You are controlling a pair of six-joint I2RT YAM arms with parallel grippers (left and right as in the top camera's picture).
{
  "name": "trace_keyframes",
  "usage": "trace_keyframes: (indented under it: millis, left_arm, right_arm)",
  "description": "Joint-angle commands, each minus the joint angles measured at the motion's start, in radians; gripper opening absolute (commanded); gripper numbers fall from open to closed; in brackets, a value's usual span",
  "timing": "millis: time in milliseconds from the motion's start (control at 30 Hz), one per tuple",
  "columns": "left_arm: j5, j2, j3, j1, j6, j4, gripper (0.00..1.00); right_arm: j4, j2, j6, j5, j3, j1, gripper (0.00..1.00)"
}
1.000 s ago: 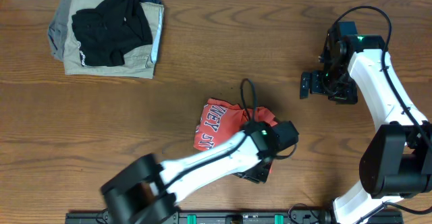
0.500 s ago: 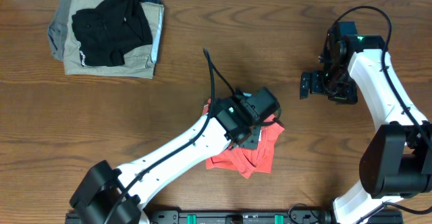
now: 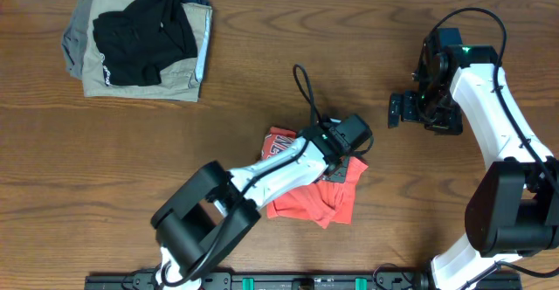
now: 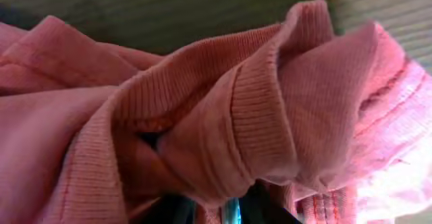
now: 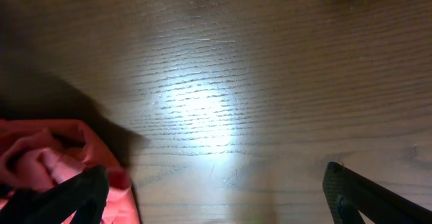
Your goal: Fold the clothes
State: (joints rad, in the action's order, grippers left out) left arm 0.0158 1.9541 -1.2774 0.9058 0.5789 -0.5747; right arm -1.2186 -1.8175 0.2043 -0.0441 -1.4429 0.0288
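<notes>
Since half a second ago, your left arm (image 3: 279, 169) has swung so that its wrist sits farther right, and the left fingers (image 3: 349, 163) are now over the upper right edge of the T-shirt (image 3: 306, 204). A strip of the shirt's white lettering shows again at its upper left, which the arm covered before. The right arm has not moved.

The T-shirt lies crumpled on the bench (image 3: 262, 72) a little below centre, with the left arm lying across it. In the left wrist view, bunched red-orange cloth fills nearly the whole picture, with a ribbed edge folded over itself right against the lens. You cannot tell from this whether the left fingers are clenched on the cloth or only pressed into it.

The right fingers (image 5: 81, 193) are spread wide with only bare wood between them. They hang over the bench well to the right of the shirt, and a corner of it shows at the lower left of their view.

At the far left corner sits a stack of folded garments (image 3: 83, 67) with a black garment (image 3: 144, 32) on top, well apart from the shirt.
</notes>
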Motion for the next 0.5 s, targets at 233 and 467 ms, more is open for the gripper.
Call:
trace_keyframes:
  millis: [233,467]
  left_arm:
    - [0.021,-0.071,-0.026,0.000,-0.007,-0.081,0.24]
    - [0.009,-0.274,-0.030,-0.006,-0.010,-0.211,0.45]
  right_arm:
    - [0.000,0.018,0.011,0.011,-0.012,0.012,0.99]
    - [0.000,0.018,0.011,0.011,-0.012,0.011,0.99]
